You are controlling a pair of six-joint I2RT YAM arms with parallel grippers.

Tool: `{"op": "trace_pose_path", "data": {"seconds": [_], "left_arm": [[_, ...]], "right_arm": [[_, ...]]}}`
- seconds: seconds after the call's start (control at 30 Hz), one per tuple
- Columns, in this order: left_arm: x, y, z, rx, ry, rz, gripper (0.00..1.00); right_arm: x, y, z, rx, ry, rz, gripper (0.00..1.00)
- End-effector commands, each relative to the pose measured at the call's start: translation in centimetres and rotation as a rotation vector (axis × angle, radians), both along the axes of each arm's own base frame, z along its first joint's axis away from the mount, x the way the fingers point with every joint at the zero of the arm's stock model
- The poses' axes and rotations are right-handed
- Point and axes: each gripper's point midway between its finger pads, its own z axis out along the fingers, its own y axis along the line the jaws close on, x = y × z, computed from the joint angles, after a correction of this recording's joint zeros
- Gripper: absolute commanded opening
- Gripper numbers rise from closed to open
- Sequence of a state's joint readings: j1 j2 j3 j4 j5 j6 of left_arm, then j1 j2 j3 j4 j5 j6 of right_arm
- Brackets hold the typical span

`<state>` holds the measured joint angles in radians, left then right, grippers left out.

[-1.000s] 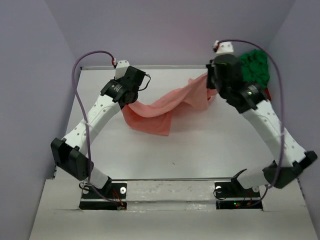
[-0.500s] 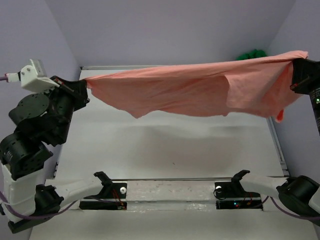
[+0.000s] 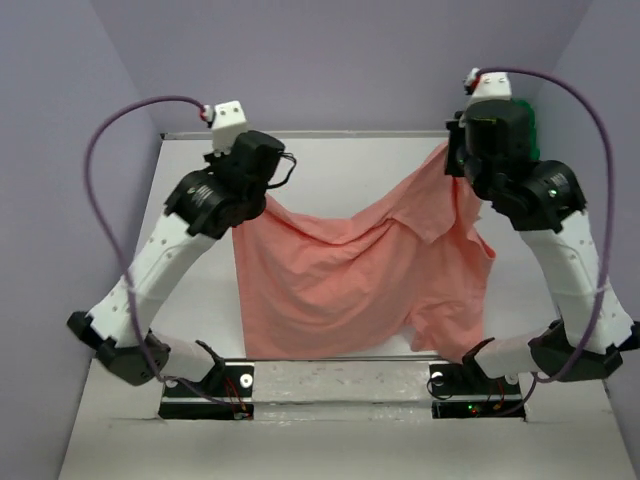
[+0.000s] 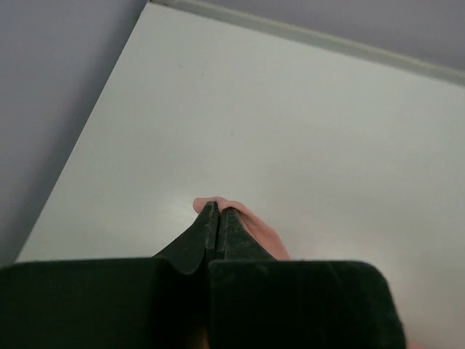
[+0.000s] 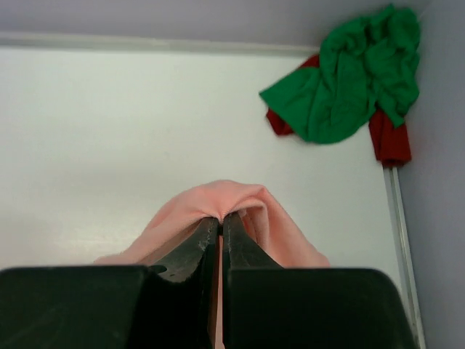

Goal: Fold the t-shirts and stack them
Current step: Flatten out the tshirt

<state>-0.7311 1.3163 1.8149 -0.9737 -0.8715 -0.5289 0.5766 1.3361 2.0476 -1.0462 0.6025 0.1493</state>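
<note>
The salmon pink t-shirt (image 3: 350, 285) hangs between both grippers and drapes down toward the near table edge. My left gripper (image 3: 262, 198) is shut on its left corner; the wrist view shows pink cloth (image 4: 254, 233) pinched at the gripper's tip (image 4: 216, 209). My right gripper (image 3: 452, 165) is shut on the shirt's right corner, with cloth (image 5: 225, 200) bunched over the gripper's tip (image 5: 221, 218). The bright green t-shirt (image 5: 349, 73) lies crumpled in the far right corner, mostly hidden behind the right arm in the top view (image 3: 530, 125).
A dark red cloth (image 5: 389, 138) lies under the green shirt at the far right corner. Purple walls enclose the white table (image 3: 340, 170) on three sides. A metal rail (image 5: 399, 240) runs along the right edge.
Both arms came inward and down from a wide, high spread. The pink shirt, stretched taut before, now sags and hangs toward the near edge.
</note>
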Motion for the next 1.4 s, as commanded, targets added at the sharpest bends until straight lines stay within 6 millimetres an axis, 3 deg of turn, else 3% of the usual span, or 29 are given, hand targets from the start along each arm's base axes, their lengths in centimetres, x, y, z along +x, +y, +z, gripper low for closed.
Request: {"op": "trace_pose_path", "data": {"seconds": [0.0,0.07,0.13,0.2,0.27,0.3,0.33,0.4,0.43,0.53,0.57,0.63,0.67,0.7,0.73,0.77,0.8,0.83,0.87,0.93,0.97,1.0,1.1,1.13,1.2,1.27,1.33,1.37], "left_arm": [[3.5,0.4,-6.4,0.078,0.148,0.083,0.00],[5.1,1.8,-7.5,0.091,0.186,0.130,0.00],[6.9,2.3,-8.8,0.109,0.223,0.154,0.00],[8.3,3.9,-8.8,0.114,0.226,0.196,0.00],[9.5,4.5,-9.9,0.130,0.271,0.226,0.00],[10.5,5.2,-10.2,0.142,0.281,0.246,0.00],[10.7,5.8,-9.8,0.133,0.272,0.259,0.00],[11.8,6.4,-11.4,0.155,0.326,0.273,0.00],[13.0,6.9,-12.0,0.152,0.323,0.296,0.00],[14.6,7.9,-14.8,0.175,0.379,0.313,0.00],[15.1,8.1,-15.7,0.175,0.395,0.320,0.00],[16.2,8.4,-17.8,0.180,0.427,0.334,0.00],[16.6,9.0,-18.4,0.176,0.434,0.350,0.03],[17.0,9.2,-19.4,0.178,0.456,0.366,0.09],[17.3,9.5,-19.8,0.176,0.456,0.378,0.38],[17.6,9.5,-20.3,0.171,0.463,0.370,0.56],[18.0,10.0,-20.4,0.165,0.460,0.377,0.69],[18.5,10.3,-20.5,0.160,0.452,0.387,0.80],[18.8,10.4,-20.5,0.155,0.449,0.389,0.99],[19.6,11.0,-19.7,0.145,0.425,0.401,0.99],[19.6,11.1,-19.3,0.143,0.417,0.401,0.99],[19.4,10.9,-18.8,0.136,0.417,0.391,0.99],[18.0,10.7,-15.2,0.113,0.346,0.390,0.99],[16.6,10.3,-13.6,0.124,0.324,0.383,0.99],[14.2,10.4,-12.2,0.158,0.315,0.390,0.99],[12.4,9.8,-12.2,0.164,0.336,0.374,0.99],[9.1,10.5,-13.4,0.198,0.390,0.404,0.99],[8.1,9.6,-14.1,0.183,0.407,0.375,0.99]], "right_arm": [[2.2,0.8,-3.1,-0.012,0.045,-0.051,0.00],[3.9,0.7,-4.6,-0.034,0.083,-0.078,0.00],[6.2,2.2,-6.7,-0.053,0.130,-0.056,0.00],[8.7,2.4,-8.1,-0.071,0.151,-0.083,0.00],[10.5,2.3,-8.9,-0.102,0.173,-0.090,0.00],[12.4,2.2,-9.7,-0.119,0.193,-0.087,0.00],[12.4,2.5,-8.6,-0.099,0.171,-0.071,0.00],[15.1,2.0,-10.8,-0.110,0.224,-0.072,0.00],[16.5,3.0,-11.8,-0.110,0.248,-0.011,0.00],[19.1,3.4,-13.3,-0.099,0.272,0.046,0.00],[20.7,3.2,-15.7,-0.110,0.312,0.040,0.00],[22.3,3.3,-17.2,-0.106,0.328,0.049,0.00],[23.3,3.2,-16.9,-0.105,0.305,0.059,0.00],[24.7,3.2,-18.6,-0.100,0.324,0.066,0.00],[25.3,3.1,-19.1,-0.097,0.327,0.078,0.00],[26.1,3.4,-18.5,-0.090,0.299,0.080,0.00],[27.3,2.6,-20.0,-0.096,0.311,0.054,0.00],[27.8,1.7,-20.2,-0.137,0.313,0.058,0.04],[28.3,1.6,-20.3,-0.146,0.305,0.057,0.16],[29.5,-0.1,-20.5,-0.172,0.290,0.029,0.80],[29.7,-1.2,-20.3,-0.178,0.285,0.001,0.93],[29.5,-1.5,-20.3,-0.182,0.291,-0.013,0.99],[27.5,-2.9,-17.4,-0.148,0.259,-0.057,1.00],[25.6,-3.1,-16.0,-0.116,0.249,-0.067,1.00],[23.8,-3.3,-14.8,-0.072,0.227,-0.085,1.00],[20.5,-4.0,-14.5,-0.046,0.231,-0.105,1.00],[18.6,-4.7,-14.2,0.007,0.217,-0.169,1.00],[17.4,-5.0,-16.1,0.011,0.260,-0.185,1.00]]}}
